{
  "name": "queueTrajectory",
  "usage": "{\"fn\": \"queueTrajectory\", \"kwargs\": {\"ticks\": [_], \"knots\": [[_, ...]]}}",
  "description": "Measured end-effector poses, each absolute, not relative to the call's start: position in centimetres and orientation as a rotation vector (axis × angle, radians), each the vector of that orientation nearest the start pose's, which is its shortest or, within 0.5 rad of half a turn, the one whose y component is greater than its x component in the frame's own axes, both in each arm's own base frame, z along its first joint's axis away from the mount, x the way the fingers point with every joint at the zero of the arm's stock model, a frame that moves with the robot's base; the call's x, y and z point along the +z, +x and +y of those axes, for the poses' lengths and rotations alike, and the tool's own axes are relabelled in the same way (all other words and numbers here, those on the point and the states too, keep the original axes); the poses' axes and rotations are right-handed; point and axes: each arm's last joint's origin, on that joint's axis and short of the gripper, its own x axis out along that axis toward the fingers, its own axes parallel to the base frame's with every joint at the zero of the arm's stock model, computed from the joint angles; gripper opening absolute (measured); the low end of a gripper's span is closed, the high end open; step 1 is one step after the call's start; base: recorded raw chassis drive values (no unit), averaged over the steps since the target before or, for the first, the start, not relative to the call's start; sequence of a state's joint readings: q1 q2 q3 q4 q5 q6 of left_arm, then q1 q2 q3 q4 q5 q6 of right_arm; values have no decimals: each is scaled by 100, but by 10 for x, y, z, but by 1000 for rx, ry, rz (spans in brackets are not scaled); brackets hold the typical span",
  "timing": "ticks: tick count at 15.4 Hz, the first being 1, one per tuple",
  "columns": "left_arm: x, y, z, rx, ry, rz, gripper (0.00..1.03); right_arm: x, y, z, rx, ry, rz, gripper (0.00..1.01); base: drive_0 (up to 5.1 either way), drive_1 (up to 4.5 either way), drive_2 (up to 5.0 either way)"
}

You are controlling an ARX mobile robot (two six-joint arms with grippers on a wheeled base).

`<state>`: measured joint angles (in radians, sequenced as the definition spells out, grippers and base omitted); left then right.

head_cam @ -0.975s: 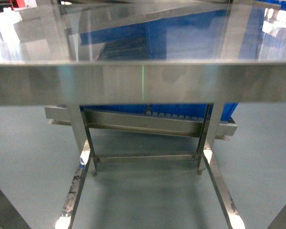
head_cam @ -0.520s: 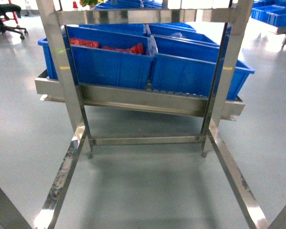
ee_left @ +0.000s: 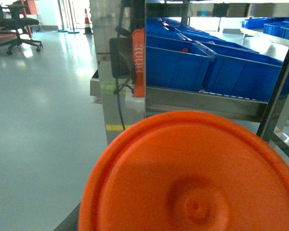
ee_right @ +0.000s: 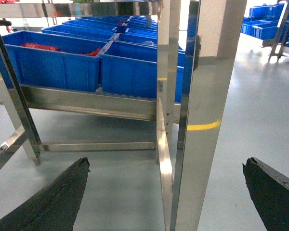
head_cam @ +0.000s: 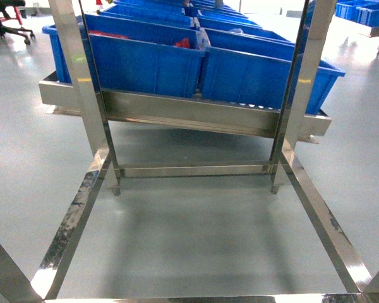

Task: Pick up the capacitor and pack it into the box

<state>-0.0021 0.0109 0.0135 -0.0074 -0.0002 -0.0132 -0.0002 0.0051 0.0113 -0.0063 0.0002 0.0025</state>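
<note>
Since half a second ago my head camera has dipped further: the blue bins (head_cam: 145,63) have slid up to the top of the view, and a steel bar (head_cam: 208,298) of the frame has come in along the bottom edge (a second ago all I had was a shiny tabletop edge across the middle). The bins stand side by side on a steel shelf (head_cam: 189,117) behind two upright steel legs (head_cam: 88,95), with grey floor (head_cam: 196,233) filling the space between.

On the right wrist camera, the right gripper (ee_right: 166,192) is spread wide. Its dark fingers (ee_right: 53,202) sit at the two lower corners with nothing held between them, and a steel post (ee_right: 202,120) stands beyond the gap.

On the left wrist camera, a large orange disc (ee_left: 192,178) fills the lower half, right up against the lens. The left gripper is partly closed on something, most likely the disc. An office chair (ee_left: 14,29) stands far off at the upper left.

As for the capacitor, I cannot tell where it is. Some red pieces (ee_right: 38,47) lie in the left-hand bin, too small for me to identify.
</note>
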Motion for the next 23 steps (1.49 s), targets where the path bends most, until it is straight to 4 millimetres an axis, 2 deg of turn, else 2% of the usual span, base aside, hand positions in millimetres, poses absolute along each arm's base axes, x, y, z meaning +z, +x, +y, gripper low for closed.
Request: {"fn": "queueTrajectory", "kwargs": {"ticks": [6, 23], "knots": [[167, 98, 0, -2, -13, 5, 44, 166, 97, 0, 0, 3, 0, 98, 0, 0, 0], [167, 98, 0, -2, -10, 3, 44, 166, 97, 0, -1, 3, 1, 98, -496, 250, 250]]}}
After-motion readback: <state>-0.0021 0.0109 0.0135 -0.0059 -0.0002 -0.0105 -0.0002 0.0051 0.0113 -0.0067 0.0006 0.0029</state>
